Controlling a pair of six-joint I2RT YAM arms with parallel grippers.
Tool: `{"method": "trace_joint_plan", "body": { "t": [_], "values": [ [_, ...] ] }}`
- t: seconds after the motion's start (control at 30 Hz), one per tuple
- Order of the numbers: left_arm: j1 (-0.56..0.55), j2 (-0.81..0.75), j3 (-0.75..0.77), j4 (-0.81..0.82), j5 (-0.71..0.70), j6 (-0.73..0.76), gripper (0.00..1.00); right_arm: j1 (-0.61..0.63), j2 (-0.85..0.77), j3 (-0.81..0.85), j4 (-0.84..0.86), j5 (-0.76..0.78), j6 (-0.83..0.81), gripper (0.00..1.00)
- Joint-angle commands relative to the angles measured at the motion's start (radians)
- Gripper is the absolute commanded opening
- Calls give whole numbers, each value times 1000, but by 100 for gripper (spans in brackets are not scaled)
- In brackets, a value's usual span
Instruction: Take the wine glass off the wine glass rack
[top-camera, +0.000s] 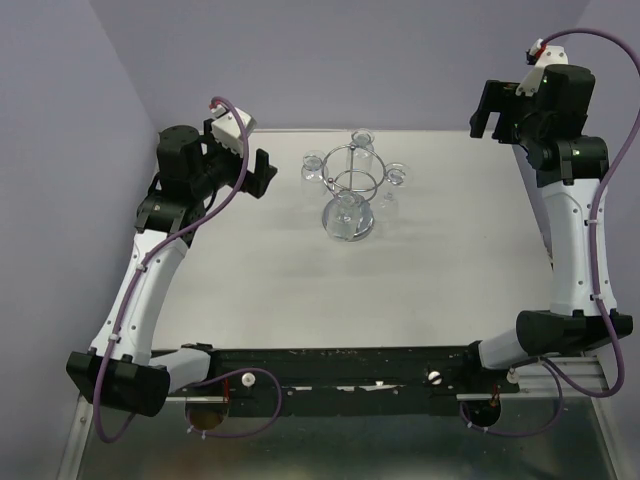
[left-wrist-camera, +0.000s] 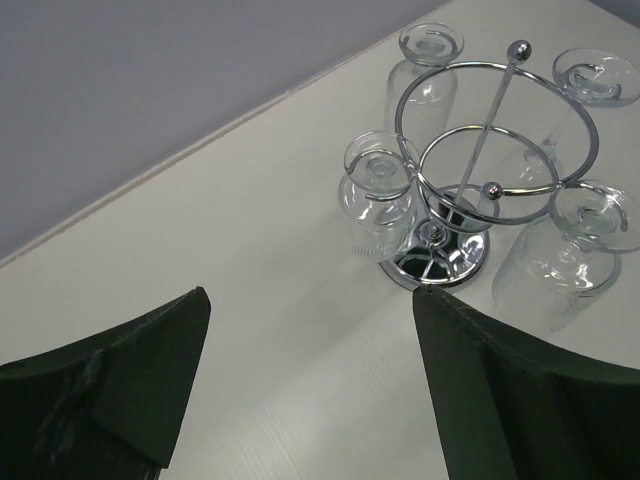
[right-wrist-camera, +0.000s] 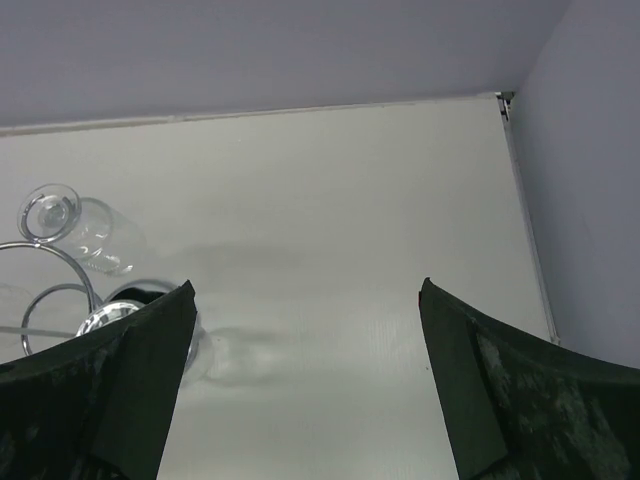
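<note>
The chrome wine glass rack (top-camera: 350, 182) stands at the back middle of the table on its round mirrored base (left-wrist-camera: 440, 258). Several clear wine glasses hang upside down from its ring. One wine glass (top-camera: 313, 165) hangs on the side facing my left gripper (top-camera: 262, 172); it also shows in the left wrist view (left-wrist-camera: 378, 195). My left gripper (left-wrist-camera: 310, 292) is open and empty, a short way left of the rack. My right gripper (top-camera: 487, 110) is open and empty, raised at the back right, well away from the rack. The right wrist view shows that gripper (right-wrist-camera: 306, 284), part of the rack ring (right-wrist-camera: 50, 268) and a glass (right-wrist-camera: 78, 226).
The other glasses hang at the rack's far side (top-camera: 362, 138), right side (top-camera: 396, 177) and near side (top-camera: 347, 207). Purple walls close the table at the back and sides. The table's right edge (right-wrist-camera: 525, 230) runs near my right gripper.
</note>
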Motion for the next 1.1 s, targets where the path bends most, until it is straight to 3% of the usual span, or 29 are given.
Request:
{"method": "trace_joint_plan", "body": {
  "t": [0.0,0.4,0.57,0.67,0.83,1.07],
  "values": [
    [-5,-21,-13,24,15,-3,99,4,8,41,5,-15,12,100],
    [-4,48,145,87,-50,-5,99,3,59,176,5,11,-6,100],
    [-4,54,182,68,14,2,99,4,59,219,7,-21,2,100],
    [-5,40,182,-5,175,69,99,4,54,202,12,-38,-11,100],
    [-8,-39,67,-142,376,172,99,4,44,161,12,-41,-40,100],
    [-56,-158,-165,-151,432,270,98,4,-25,36,10,-221,-147,100]
  ]
}}
